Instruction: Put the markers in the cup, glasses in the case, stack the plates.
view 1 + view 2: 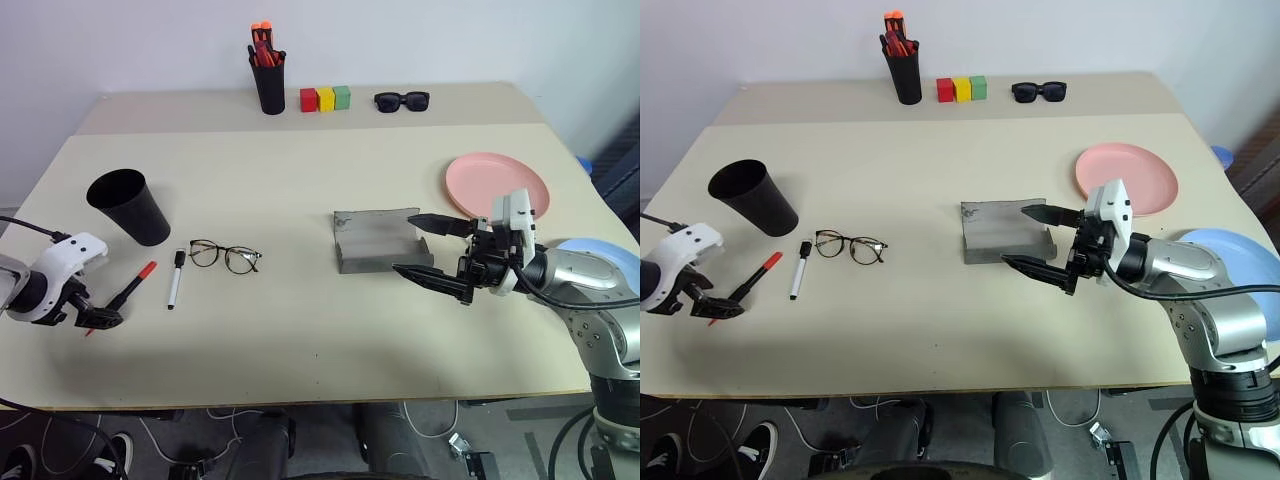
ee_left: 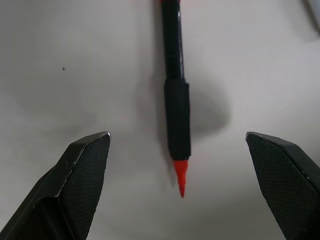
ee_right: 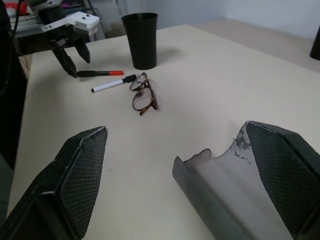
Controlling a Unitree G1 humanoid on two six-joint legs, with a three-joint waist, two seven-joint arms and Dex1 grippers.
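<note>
My left gripper (image 1: 100,318) is spread wide over the red-tipped marker (image 1: 133,287), tips straddling its end, no contact. My right gripper (image 1: 432,250) is spread too, level, just beside the open grey case (image 1: 375,242). White marker (image 1: 175,279) and glasses (image 1: 224,255) lie between the two; black cup (image 1: 130,206) stands behind them.

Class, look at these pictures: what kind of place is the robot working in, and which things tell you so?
Probably an indoor lab or test room: a plain table against a bare wall, props laid out on it, and cables on the floor beneath.
</note>
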